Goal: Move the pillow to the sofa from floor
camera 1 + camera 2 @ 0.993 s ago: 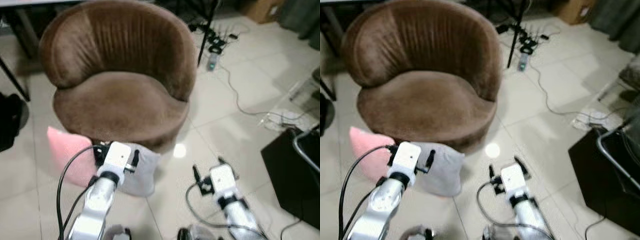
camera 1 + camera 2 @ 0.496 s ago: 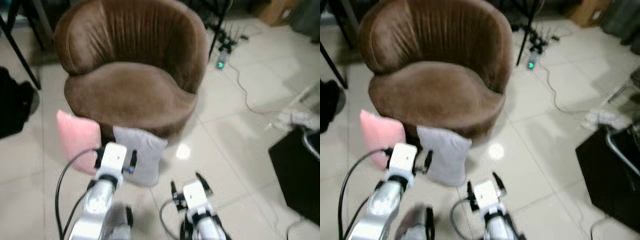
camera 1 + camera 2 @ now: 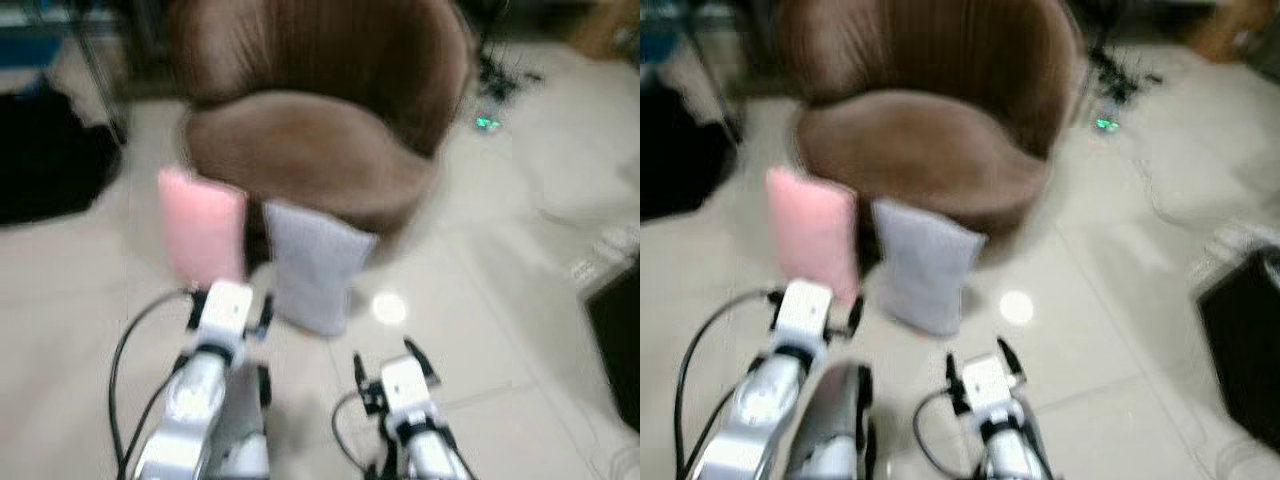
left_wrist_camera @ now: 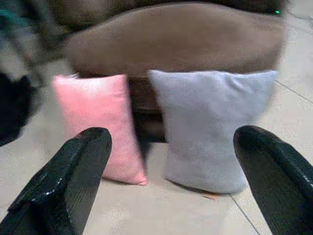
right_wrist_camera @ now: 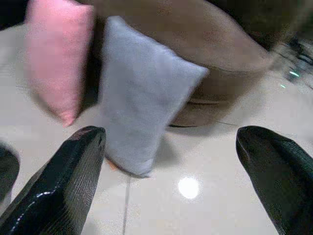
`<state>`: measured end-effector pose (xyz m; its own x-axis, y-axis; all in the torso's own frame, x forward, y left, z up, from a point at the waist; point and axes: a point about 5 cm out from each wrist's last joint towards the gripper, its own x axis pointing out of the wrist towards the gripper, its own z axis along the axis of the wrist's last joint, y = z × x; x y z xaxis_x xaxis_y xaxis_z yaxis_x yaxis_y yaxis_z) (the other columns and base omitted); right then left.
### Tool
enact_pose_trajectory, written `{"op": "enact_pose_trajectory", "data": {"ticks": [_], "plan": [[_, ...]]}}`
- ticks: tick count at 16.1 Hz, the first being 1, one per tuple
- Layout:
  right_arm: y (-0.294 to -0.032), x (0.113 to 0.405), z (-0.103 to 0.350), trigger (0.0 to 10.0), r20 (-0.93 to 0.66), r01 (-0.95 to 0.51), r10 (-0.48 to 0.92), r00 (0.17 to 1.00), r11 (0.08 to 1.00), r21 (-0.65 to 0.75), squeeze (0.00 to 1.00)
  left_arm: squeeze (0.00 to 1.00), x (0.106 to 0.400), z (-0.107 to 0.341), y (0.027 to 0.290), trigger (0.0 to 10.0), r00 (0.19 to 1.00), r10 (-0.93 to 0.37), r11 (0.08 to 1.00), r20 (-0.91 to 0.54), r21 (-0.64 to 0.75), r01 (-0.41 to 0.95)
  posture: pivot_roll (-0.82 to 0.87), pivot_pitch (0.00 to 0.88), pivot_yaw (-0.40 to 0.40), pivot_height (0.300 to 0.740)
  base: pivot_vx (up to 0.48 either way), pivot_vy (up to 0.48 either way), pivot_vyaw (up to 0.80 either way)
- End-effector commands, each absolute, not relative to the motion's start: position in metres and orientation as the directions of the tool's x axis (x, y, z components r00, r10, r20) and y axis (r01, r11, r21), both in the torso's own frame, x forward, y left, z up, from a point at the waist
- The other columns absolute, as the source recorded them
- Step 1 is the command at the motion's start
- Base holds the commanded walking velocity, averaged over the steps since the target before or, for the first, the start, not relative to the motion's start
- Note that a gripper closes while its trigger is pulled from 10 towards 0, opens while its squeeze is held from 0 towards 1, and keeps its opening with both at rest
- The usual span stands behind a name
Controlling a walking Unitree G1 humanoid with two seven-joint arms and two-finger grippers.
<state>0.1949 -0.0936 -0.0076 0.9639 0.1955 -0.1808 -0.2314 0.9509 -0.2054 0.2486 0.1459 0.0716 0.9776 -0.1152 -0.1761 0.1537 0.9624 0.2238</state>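
A grey pillow and a pink pillow stand upright on the tiled floor, leaning against the front of a round brown sofa chair. My left gripper hangs just short of the pink pillow, open, with nothing between its fingers. My right gripper is lower and to the right, short of the grey pillow, also open and empty. In the left wrist view the pink pillow and grey pillow stand side by side. The head views are blurred.
A dark bag or bundle lies on the floor at the left. Cables and a green-lit power strip lie behind the chair at the right. A black box stands at the right edge. Open tile floor lies ahead.
The camera has swung left and pulled back, so the chair and pillows sit further right and higher. Both grippers stay open, a little farther from the pillows.
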Motion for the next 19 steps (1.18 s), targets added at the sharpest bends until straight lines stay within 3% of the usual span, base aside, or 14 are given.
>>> {"op": "enact_pose_trajectory", "data": {"ticks": [1,10,14,19], "plan": [[-0.0987,0.1953,-0.0068,10.0,-0.182,-0.217,0.182,0.966,0.955,-0.201,0.00,0.00,0.2428,0.0613,0.1468,10.0,0.968,-0.109,0.962,-0.227,0.222,0.161,0.10,0.172,-0.050,0.600,0.000,0.000,0.00],[-0.1005,0.1950,-0.0074,10.0,-0.205,-0.228,0.185,0.961,0.951,-0.211,0.00,0.00,0.2417,0.0621,0.1464,10.0,0.967,-0.108,0.960,-0.231,0.230,0.163,0.10,0.181,-0.053,0.520,0.000,0.000,0.00],[-0.1023,0.1955,-0.0073,10.0,-0.207,-0.226,0.183,0.961,0.952,-0.207,0.00,0.00,0.2418,0.0624,0.1462,10.0,0.966,-0.111,0.958,-0.235,0.235,0.167,0.10,0.183,-0.054,0.515,0.000,0.000,0.00],[-0.1025,0.1962,-0.0070,10.0,-0.208,-0.232,0.189,0.960,0.951,-0.206,0.00,0.00,0.2426,0.0633,0.1463,10.0,0.966,-0.118,0.953,-0.231,0.247,0.176,0.10,0.179,-0.050,0.515,0.456,0.000,0.00]]}}
